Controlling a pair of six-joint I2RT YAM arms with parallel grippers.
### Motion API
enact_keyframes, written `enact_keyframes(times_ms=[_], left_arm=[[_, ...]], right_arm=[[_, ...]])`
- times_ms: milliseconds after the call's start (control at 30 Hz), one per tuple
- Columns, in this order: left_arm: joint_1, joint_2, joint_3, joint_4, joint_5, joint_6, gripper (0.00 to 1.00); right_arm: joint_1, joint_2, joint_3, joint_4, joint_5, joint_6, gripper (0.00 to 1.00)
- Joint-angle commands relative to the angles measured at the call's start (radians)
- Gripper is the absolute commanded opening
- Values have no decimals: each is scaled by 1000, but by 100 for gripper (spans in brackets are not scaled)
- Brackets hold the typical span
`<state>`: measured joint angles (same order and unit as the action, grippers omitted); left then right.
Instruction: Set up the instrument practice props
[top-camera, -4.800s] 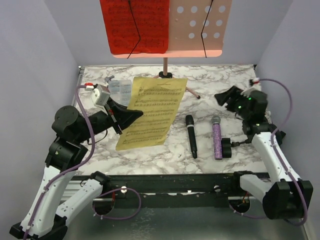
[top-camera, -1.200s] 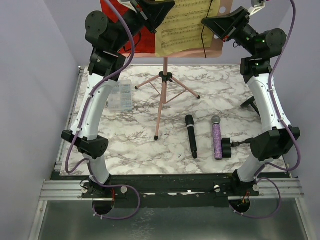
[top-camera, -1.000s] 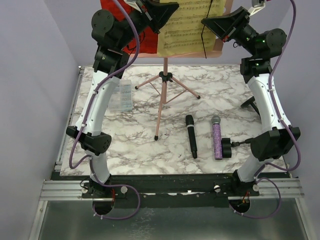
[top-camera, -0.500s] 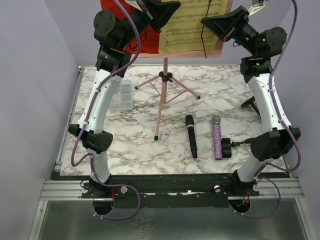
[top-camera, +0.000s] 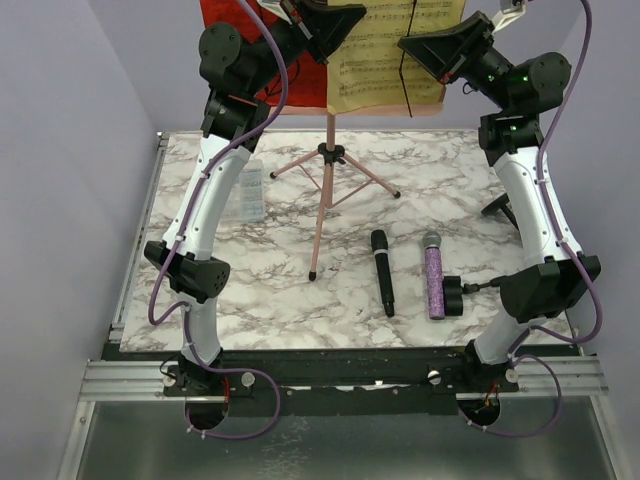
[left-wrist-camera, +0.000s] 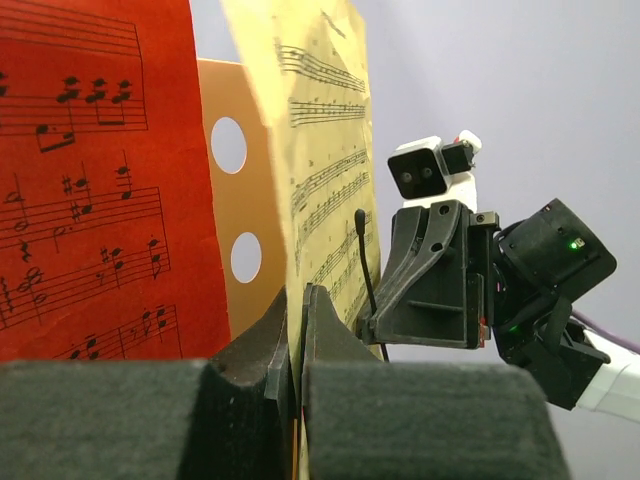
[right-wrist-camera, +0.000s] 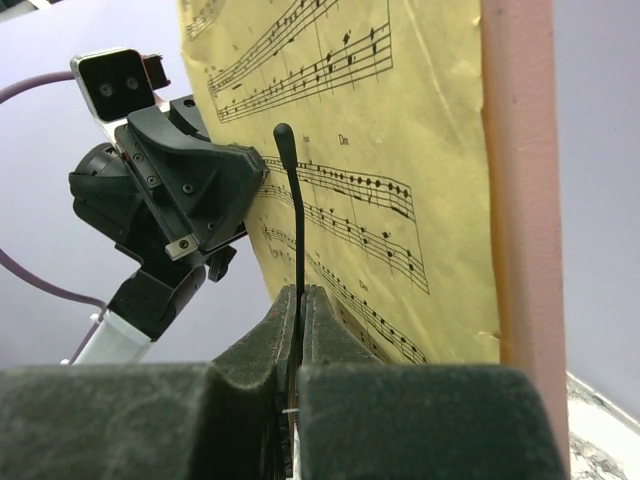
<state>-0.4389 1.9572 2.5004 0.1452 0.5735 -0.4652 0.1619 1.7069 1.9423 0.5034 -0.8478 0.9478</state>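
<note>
The yellow sheet (top-camera: 388, 55) stands upright against the right half of the rack (right-wrist-camera: 515, 180), high above the counter (top-camera: 290, 270), beside the red sheet (left-wrist-camera: 90, 180) that fills the left half. The left claw (left-wrist-camera: 297, 300) is pinched narrow on the yellow sheet's left edge. The right claw (right-wrist-camera: 297, 300) is closed on the rack's thin black wire (right-wrist-camera: 296, 210), which crosses in front of the paper.

The step in hand looks to be seating the second sheet: one claw places the paper while the other holds the retaining wire off it. Whether the sheet's foot already rests on the rack's lip cannot be told from these views. The next move probably calls for lowering the sheet squarely onto the lip, opening the left claw, and only then easing the wire back so it presses the paper flat; letting go sooner risks the sheet sliding off.

The black mic (top-camera: 382, 272) and purple mic (top-camera: 434, 275) lie side by side on the counter, with a holder (top-camera: 452, 296) just beside the purple one, so that part is not yet done. A clear box (top-camera: 247, 190) sits by the left arm.

Both sheets carry printed staves and notes. On the yellow one a small chord mark seems to read "Dm"; the rest is too small, and no brand shows.
</note>
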Motion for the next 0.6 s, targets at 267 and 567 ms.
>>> enact_keyframes(times_ms=[267, 567], left_arm=[[-2, -2, -2, 35, 7, 9, 0], [-2, 3, 5, 36, -4, 19, 0]], right_arm=[[13, -25, -3, -6, 6, -13, 1], [19, -29, -5, -15, 13, -18, 1]])
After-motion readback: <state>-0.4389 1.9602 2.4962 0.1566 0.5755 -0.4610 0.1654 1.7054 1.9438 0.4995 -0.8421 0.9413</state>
